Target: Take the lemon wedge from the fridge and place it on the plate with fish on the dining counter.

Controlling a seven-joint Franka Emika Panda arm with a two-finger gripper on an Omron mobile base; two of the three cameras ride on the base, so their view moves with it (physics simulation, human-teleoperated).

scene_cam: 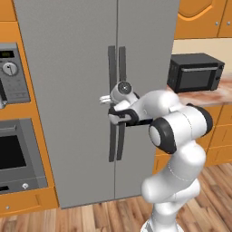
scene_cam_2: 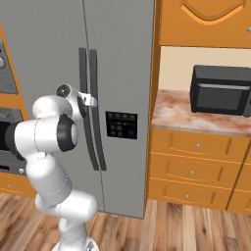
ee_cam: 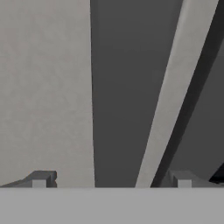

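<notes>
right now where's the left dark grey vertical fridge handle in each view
Left base view: the left dark grey vertical handle runs down the centre of the tall matte grey fridge, with the gripper at it.
Right base view: it stands left of centre, with the gripper at its upper part.
Hand view: likely the broad dark band between the fingertips.
Shared landmark: the seam between the fridge doors.

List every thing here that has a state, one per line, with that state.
fridge: both doors shut
left fridge handle: between the open fingers, not clamped
gripper: open, at the handles
microwave: door shut, on the counter
wall oven: door shut
drawers: all closed
</notes>
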